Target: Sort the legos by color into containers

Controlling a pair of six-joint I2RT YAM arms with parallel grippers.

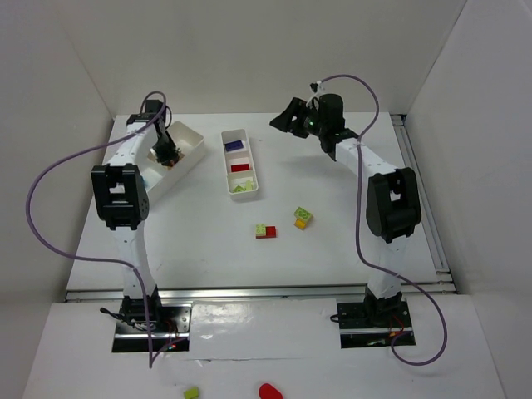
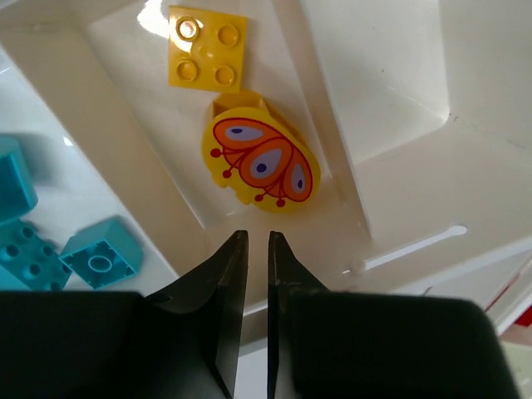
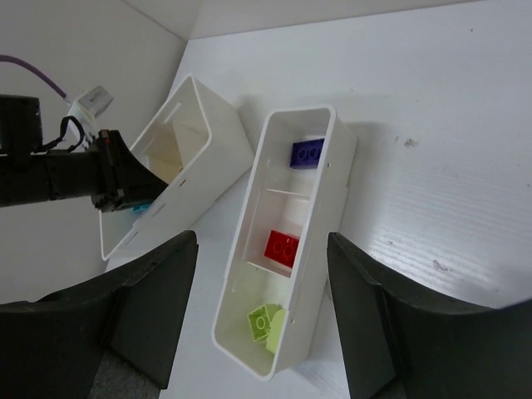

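My left gripper point(image 1: 166, 151) reaches down into the wider white tray point(image 1: 193, 143). In the left wrist view its jaws point(image 2: 256, 238) are shut and empty, just above a yellow butterfly-printed piece point(image 2: 262, 162) and a yellow square brick point(image 2: 208, 56); cyan bricks point(image 2: 98, 262) lie in the neighbouring compartment. The narrow tray point(image 1: 226, 170) holds a purple brick point(image 3: 307, 152), a red brick point(image 3: 282, 248) and lime green bricks point(image 3: 268, 324), one colour per compartment. My right gripper point(image 3: 262, 241) is open and empty, raised to the right of the narrow tray point(image 3: 332, 195). Two clumps lie loose: green-red point(image 1: 266, 231) and green-orange point(image 1: 302, 218).
The two trays stand side by side at the back left, the wider one point(image 3: 208, 158) angled. White walls enclose the table on three sides. A green brick point(image 1: 191, 392) and a red object point(image 1: 270, 390) lie on the ledge in front of the arm bases.
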